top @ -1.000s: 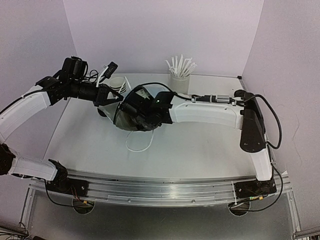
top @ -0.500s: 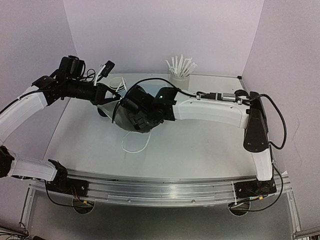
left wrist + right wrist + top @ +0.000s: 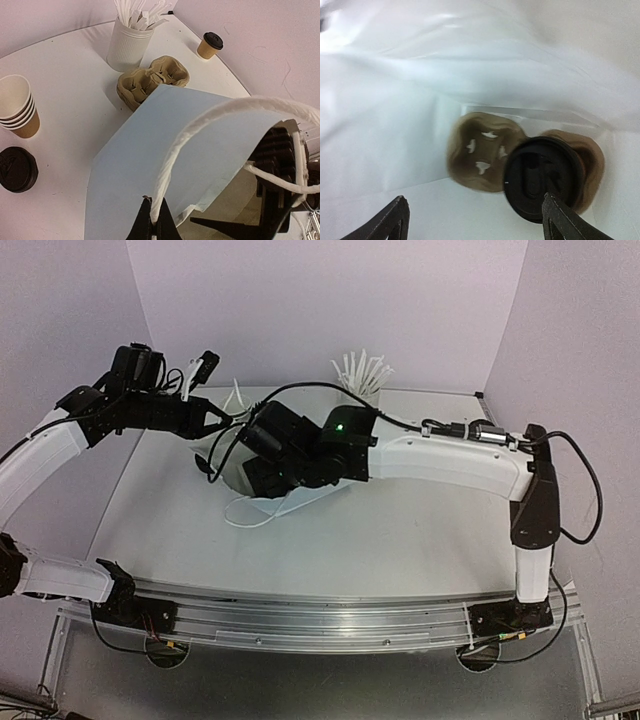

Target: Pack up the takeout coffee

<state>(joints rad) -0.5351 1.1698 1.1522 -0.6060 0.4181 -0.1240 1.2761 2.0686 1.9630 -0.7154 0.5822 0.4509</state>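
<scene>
Inside the white paper bag [image 3: 395, 100], the right wrist view shows a tan pulp carrier [image 3: 480, 150]. One of its pockets holds a cup with a black lid [image 3: 540, 175]; the other pocket is empty. My right gripper [image 3: 475, 225] is open and reaches into the bag, with the lidded cup close to its right finger. My left gripper [image 3: 155, 222] is shut on the bag's white rope handle [image 3: 210, 117] and holds it up. Outside the bag are a second carrier [image 3: 152, 82], a lidded cup [image 3: 210, 45], stacked brown cups [image 3: 15, 107] and black lids [image 3: 17, 170].
A white cup of white sticks [image 3: 129, 40] stands behind the loose carrier. In the top view the bag [image 3: 290, 502] lies at mid-table under the right arm [image 3: 440, 455]. Purple walls close in the back and both sides.
The right arm has moved back to the right. The left gripper has drawn the handle up and to the left, and the bag has shifted and tilted.
</scene>
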